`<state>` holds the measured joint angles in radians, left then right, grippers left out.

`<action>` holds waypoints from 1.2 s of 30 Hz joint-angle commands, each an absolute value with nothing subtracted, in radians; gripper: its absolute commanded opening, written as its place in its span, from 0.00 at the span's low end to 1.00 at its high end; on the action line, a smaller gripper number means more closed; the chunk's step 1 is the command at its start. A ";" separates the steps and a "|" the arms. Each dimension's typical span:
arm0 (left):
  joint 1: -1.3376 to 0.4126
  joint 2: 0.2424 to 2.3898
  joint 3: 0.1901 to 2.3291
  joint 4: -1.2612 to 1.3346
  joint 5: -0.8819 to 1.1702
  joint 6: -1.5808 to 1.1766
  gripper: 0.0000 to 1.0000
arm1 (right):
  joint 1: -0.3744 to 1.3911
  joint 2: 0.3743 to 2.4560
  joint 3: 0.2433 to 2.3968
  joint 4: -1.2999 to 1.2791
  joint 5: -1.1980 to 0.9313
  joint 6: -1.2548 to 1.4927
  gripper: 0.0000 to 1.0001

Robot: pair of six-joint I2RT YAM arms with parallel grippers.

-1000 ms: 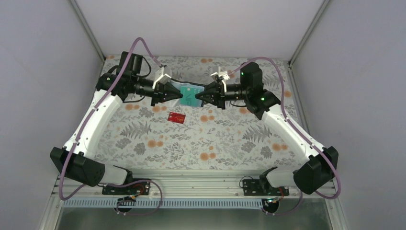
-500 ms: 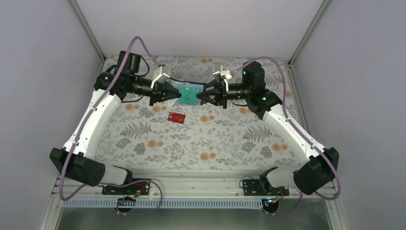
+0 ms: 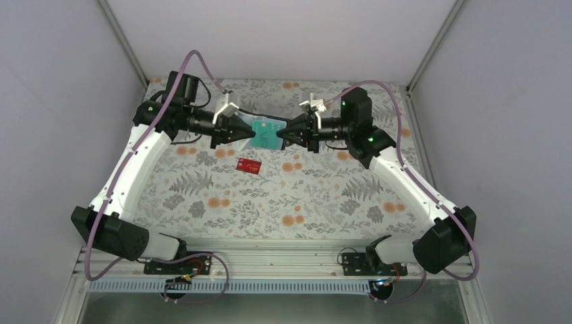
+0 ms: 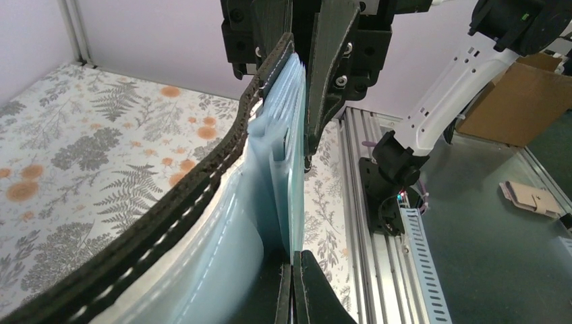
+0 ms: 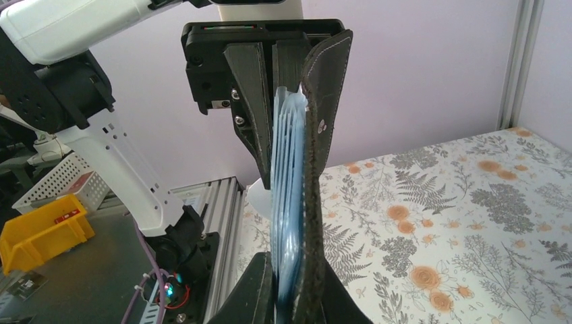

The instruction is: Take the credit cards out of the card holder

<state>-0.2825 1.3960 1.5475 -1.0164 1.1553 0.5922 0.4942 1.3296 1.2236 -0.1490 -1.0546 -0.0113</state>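
Both grippers hold the card holder point(image 3: 268, 128) in the air over the back of the table. My left gripper point(image 3: 251, 133) is shut on the thin edge of a teal-green card point(image 4: 292, 216) that stands in the holder's blue-grey pockets. The holder's black stitched cover point(image 4: 202, 196) bows away to the left of it. My right gripper point(image 3: 282, 135) is shut on the holder's opposite end, clamping the black cover point(image 5: 313, 175) and the blue pockets point(image 5: 287, 189) together. The red card point(image 3: 248, 166) lies flat on the table below. The blue card is hidden.
The table has a floral cloth point(image 3: 303, 196) and grey walls on three sides. The aluminium rail with the arm bases point(image 3: 270, 260) runs along the near edge. A yellow bin point(image 5: 40, 233) and a cardboard box point(image 4: 519, 101) sit beyond the table.
Both grippers and the holder between them have hardly moved. The grips are unchanged. The red card has not moved.
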 commanded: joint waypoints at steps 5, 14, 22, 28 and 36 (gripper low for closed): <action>-0.277 1.388 1.585 -1.041 1.144 0.649 0.02 | 0.444 1.320 1.213 -0.186 -1.043 -0.067 0.04; -0.268 1.382 1.588 -1.058 1.114 0.675 0.02 | 0.405 1.284 1.206 -0.243 -1.036 -0.114 0.04; -0.265 1.390 1.590 -1.065 1.115 0.680 0.02 | 0.382 1.301 1.221 -0.266 -1.096 -0.132 0.04; -0.267 1.422 1.590 -0.991 1.147 0.572 0.02 | 0.395 1.345 1.230 -0.241 -1.191 -0.101 0.04; -0.268 1.442 1.537 -0.844 1.170 0.363 0.02 | 0.410 1.415 1.171 -0.058 -1.205 0.066 0.18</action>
<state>-0.2924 1.4425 1.5558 -0.9573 1.1404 0.4812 0.4152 1.3579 1.1946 -0.1257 -1.1553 -0.0322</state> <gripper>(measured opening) 0.026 0.151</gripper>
